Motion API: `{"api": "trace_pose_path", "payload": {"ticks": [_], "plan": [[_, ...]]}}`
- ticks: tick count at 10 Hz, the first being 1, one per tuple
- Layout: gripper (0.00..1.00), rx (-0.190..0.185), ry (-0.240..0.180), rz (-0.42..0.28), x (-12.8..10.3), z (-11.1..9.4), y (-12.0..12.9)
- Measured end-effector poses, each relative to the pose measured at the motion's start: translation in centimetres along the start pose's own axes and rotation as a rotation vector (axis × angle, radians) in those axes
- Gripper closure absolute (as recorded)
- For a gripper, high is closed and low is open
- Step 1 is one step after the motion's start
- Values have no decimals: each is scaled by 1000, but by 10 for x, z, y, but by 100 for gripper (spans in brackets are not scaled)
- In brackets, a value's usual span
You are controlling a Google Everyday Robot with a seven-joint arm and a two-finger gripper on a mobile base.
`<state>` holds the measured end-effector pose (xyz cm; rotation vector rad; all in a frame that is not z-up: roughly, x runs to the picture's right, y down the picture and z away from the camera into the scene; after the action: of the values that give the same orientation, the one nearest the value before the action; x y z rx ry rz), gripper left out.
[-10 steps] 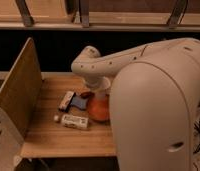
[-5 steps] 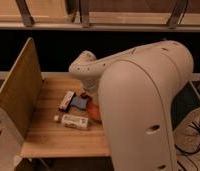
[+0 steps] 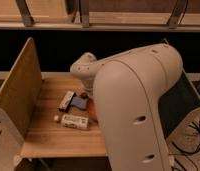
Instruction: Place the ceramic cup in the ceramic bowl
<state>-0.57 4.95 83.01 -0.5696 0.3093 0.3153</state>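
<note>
The orange-red ceramic bowl [image 3: 92,108] sits on the wooden table [image 3: 53,140]. Only its left edge shows from behind my arm. My arm's large white shell [image 3: 135,100] fills the right half of the view, and its rounded joint [image 3: 84,68] is above the bowl. My gripper is hidden behind the arm, somewhere over the bowl's side of the table. The ceramic cup is not visible.
A white bottle lies left of the bowl at the front. A small box [image 3: 67,100] and a blue item [image 3: 79,103] lie behind it. A tall wooden panel [image 3: 18,92] stands along the table's left side. A dark shelf runs behind.
My arm has swung further left and closer to the camera. It now covers more of the bowl and the table's right side.
</note>
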Motion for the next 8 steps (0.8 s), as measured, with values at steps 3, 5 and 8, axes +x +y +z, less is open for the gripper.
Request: {"api": "trace_pose_path", "payload": {"ticks": [3,5,8], "plan": [[21,0,12,6,0,1,-4],[20,-5,16,5,-2,3,-4],[20,-2,12,1,-5,1,-6]]}}
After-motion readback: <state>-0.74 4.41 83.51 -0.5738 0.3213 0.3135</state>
